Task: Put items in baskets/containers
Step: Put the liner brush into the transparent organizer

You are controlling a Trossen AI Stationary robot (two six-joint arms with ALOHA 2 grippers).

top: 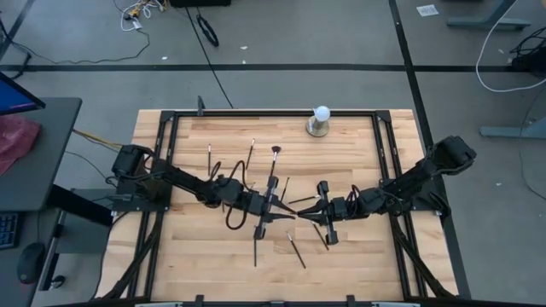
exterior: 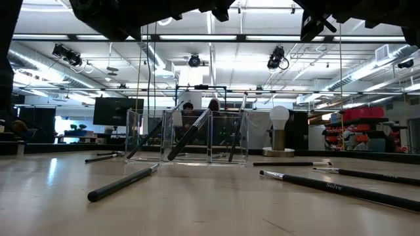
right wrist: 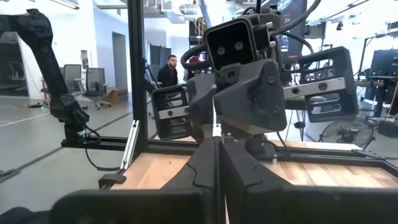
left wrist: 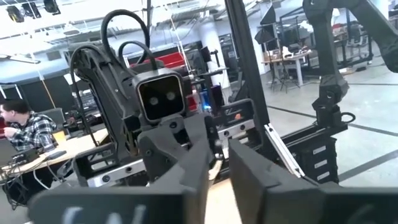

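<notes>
A: We log the brushes as thin dark sticks, some with silver ferrules and small dark heads. Most lie flat and scattered over the middle of the wooden table; in the low view 1 lies in the left foreground and 3 more lie to the right.

B: Container?

A: We see 1 clear tray, nearly transparent, standing mid-table. About 3 brushes lean tilted inside it, handles against its walls. From above it is hard to make out; the exact count inside we cannot tell.

B: Grippers?

A: Left gripper sits at table centre; its own wrist view shows the fingers slightly apart, and we see nothing pinched between them. Right gripper faces it, just to the right, fingers pressed together on a thin brush.

B: Anything else?

A: A white ball on a round base by the far edge.
</notes>
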